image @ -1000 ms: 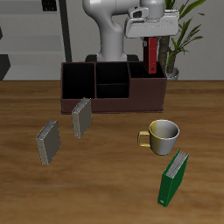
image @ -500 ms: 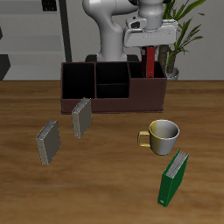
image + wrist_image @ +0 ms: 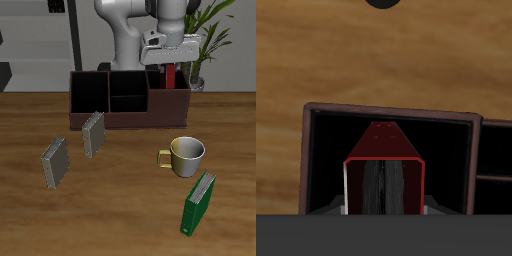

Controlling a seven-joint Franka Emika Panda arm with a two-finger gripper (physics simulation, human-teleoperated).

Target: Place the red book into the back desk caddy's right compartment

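Observation:
The red book stands upright, held from above with my gripper shut on its top. Its lower part is sunk into the right compartment of the back desk caddy, a long dark brown box with dividers. In the wrist view the red book shows its dark page edges and hangs inside the dark right compartment, clear of the walls on both sides. The gripper body's edge shows there, in front of the book, with the fingers on both sides of it.
Two grey books stand on the table in front of the caddy. A white mug with a yellow handle and a green book are nearer the front edge. A potted plant stands behind the caddy.
My gripper has come straight down with the red book, so more of the book now sits inside the caddy's right compartment.

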